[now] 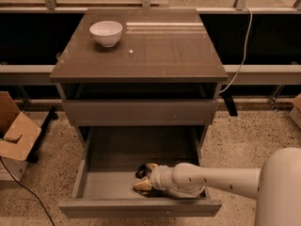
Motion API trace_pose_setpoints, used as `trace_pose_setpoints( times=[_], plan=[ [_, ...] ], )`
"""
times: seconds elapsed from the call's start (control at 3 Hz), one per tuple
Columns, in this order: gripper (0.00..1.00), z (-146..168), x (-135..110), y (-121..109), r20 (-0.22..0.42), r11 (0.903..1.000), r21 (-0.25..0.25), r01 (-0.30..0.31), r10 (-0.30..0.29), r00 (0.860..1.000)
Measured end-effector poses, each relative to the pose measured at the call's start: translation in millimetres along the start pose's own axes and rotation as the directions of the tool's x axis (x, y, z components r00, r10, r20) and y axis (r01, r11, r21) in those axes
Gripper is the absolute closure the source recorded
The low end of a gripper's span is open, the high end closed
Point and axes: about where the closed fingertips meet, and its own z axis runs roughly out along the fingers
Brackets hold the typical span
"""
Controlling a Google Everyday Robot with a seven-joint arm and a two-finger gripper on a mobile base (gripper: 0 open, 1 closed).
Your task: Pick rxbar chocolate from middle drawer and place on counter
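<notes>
Cream tool (143, 179) in grey-brown middle drawer (141, 207), white bowl (106, 33) on glossy counter (169, 51).

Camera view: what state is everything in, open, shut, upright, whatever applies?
middle drawer: pulled wide open.
upper drawer: pushed in.
gripper: down inside the middle drawer, near its front.
rxbar chocolate: seemingly the dark bit at the gripper's tip, inside the drawer; not on the counter.
white bowl: upright on the counter.
cardboard box: flaps open, on the floor.

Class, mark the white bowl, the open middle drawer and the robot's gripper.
white bowl (106, 37), camera view, front outer wall.
middle drawer (108, 185), camera view, bare inside floor.
gripper (142, 178), camera view, between its fingertips, down inside the drawer.
</notes>
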Motion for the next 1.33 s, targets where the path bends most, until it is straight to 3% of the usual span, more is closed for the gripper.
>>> trace_pose_setpoints(
  times=[0.67,1.33],
  plan=[
    [0.0,-2.0,-1.4,0.2,0.007,1.0,0.0,0.001,-0.001,1.0],
    [0.0,-49.9,-33.5,6.4,0.184,0.9997,0.0,0.024,-0.023,0.983]
  ],
)
